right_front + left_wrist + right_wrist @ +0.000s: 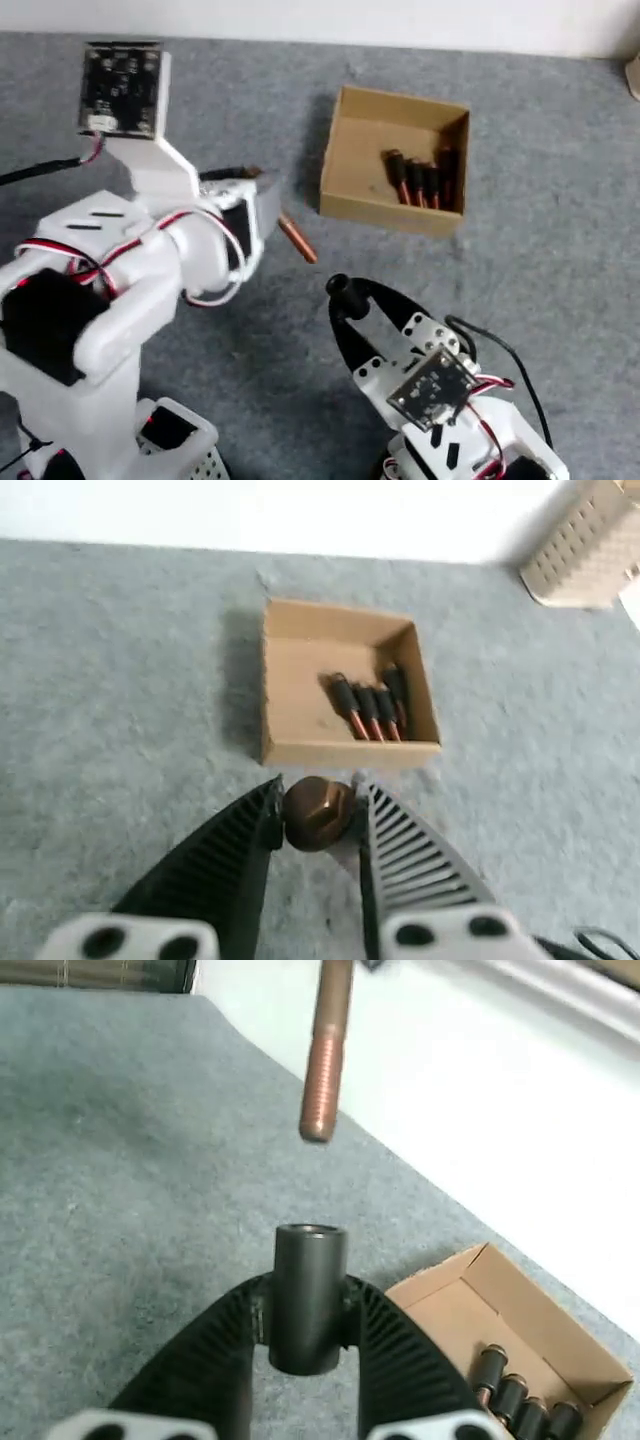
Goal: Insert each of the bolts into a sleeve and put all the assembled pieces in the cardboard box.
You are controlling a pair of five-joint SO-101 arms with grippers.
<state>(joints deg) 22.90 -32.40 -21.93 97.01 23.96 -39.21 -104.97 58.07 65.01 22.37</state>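
**Four assembled pieces (420, 180) boxed, fifth not joined**

High view: they lie inside the cardboard box (380, 213). The left gripper (265, 205) clamps a bolt (298, 240) just outside the box front.
Left wrist view: bolt head pinched, box beyond.
Right wrist view: the right gripper (308, 1310) grips an empty sleeve (308, 1280), near the box.
Remaining: insert, then box it.

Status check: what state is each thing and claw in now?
Left claw, shut on the bolt.
Bolt, held aloft, not yet in the sleeve.
Right claw, shut on the sleeve.
Sleeve, gripped, bore empty.
Cardboard box, open, four assembled pieces inside.
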